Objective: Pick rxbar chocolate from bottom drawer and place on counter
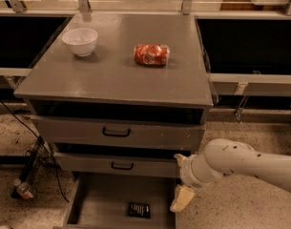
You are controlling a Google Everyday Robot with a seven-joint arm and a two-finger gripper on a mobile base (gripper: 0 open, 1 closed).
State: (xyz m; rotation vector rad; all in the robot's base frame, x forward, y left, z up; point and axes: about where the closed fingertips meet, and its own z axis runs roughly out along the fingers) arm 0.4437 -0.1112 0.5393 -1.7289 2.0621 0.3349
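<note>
We look down from above and in front, fairly near, onto the counter [111, 80] and open bottom drawer [102, 202]; the gripper [182, 199] hangs lower right, at that drawer's right edge.

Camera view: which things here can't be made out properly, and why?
Bottom drawer: front cut off by the lower edge.
Chocolate bar in it: lettering too small to read.
Gripper, over the drawer's right wall beside the bar: partly hidden behind the wrist.
Top drawer: inside dark under the counter.
</note>
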